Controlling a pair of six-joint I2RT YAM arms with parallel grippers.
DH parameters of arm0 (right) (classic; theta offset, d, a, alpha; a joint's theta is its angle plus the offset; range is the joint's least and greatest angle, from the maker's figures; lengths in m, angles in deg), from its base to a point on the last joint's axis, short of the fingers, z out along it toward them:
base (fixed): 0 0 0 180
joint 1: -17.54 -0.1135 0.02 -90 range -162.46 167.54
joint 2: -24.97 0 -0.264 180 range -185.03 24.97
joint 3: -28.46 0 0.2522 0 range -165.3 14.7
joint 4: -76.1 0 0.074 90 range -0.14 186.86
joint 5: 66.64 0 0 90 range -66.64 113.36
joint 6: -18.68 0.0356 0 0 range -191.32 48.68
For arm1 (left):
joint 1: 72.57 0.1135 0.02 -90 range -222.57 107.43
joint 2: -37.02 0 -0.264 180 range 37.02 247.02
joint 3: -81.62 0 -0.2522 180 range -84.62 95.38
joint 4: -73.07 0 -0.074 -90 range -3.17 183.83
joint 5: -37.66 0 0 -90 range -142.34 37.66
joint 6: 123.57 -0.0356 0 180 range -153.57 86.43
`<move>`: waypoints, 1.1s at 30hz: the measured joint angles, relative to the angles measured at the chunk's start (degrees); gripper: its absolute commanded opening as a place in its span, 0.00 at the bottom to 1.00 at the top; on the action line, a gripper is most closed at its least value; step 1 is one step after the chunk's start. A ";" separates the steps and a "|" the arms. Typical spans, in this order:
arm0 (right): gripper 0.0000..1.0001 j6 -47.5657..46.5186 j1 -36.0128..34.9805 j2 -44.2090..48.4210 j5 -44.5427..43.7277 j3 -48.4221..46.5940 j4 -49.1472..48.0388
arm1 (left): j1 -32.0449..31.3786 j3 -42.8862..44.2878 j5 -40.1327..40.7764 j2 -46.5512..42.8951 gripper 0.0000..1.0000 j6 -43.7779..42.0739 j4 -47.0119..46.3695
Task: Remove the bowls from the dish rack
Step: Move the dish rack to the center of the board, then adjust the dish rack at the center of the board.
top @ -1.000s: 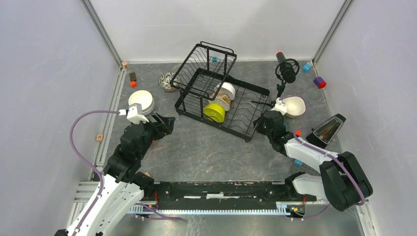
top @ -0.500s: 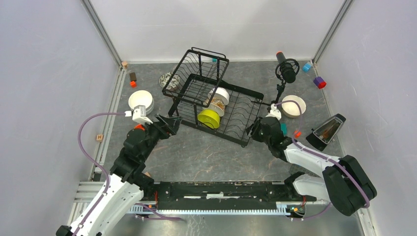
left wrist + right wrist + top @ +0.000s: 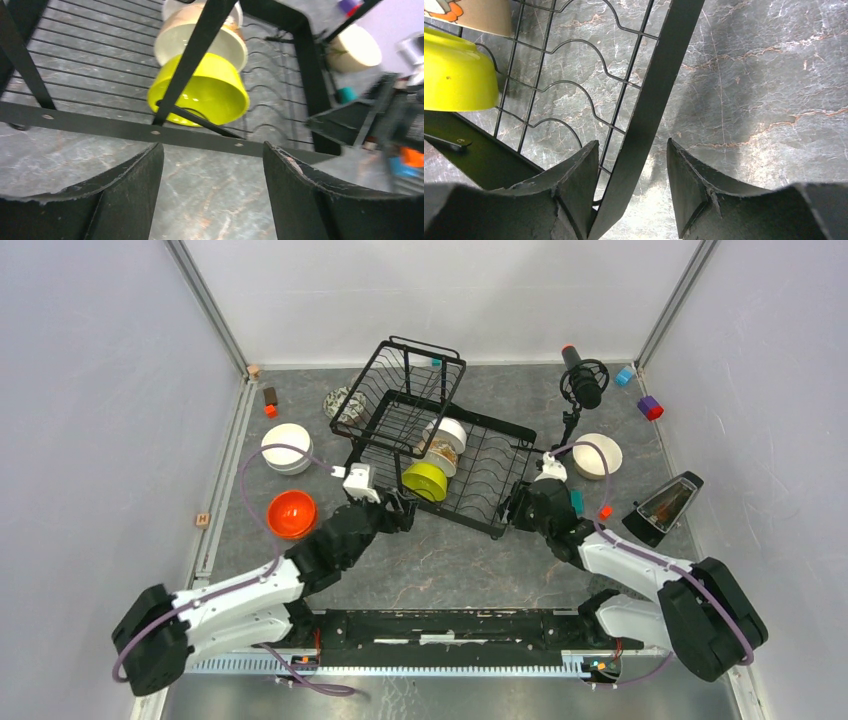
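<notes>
The next bowl to come out looks to be the lime green bowl point(image 3: 205, 95), on its side in the lower tray of the dish rack point(image 3: 485, 475) at mid-bench. The left pincer point(image 3: 211, 150) hovers wide apart at the near rail and must clear rail and strut to take its rim. The right pincer point(image 3: 631, 145), also apart, straddles the right-hand rail, contact unclear, and the cream bowls point(image 3: 172, 45) behind are partly screened, their count uncertain.

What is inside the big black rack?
A lime green bowl lies on its side in the dish rack, with a cream bowl right behind it. More bowls seem stacked behind those, but they are mostly covered, so I cannot count them.
</notes>
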 measured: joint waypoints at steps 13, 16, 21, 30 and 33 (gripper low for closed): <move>0.49 -3.08 0.00 8.68 1.31 3.02 1.05 | -1.31 8.07 15.85 22.84 0.34 -15.91 -20.22; 0.46 -3.34 0.00 9.77 1.81 3.37 1.09 | -0.98 8.96 18.03 26.21 0.22 -17.57 -23.32; 0.58 -4.33 0.00 11.91 2.58 3.58 2.69 | -0.52 9.07 20.06 29.05 0.05 -21.03 -27.93; 0.67 -10.16 1.38 13.57 -4.79 -2.69 11.69 | 1.36 7.34 17.18 30.40 0.02 -22.49 -34.03; 0.65 -10.36 3.65 10.69 -7.08 -6.14 11.67 | 1.66 6.78 16.06 30.40 0.02 -22.60 -35.06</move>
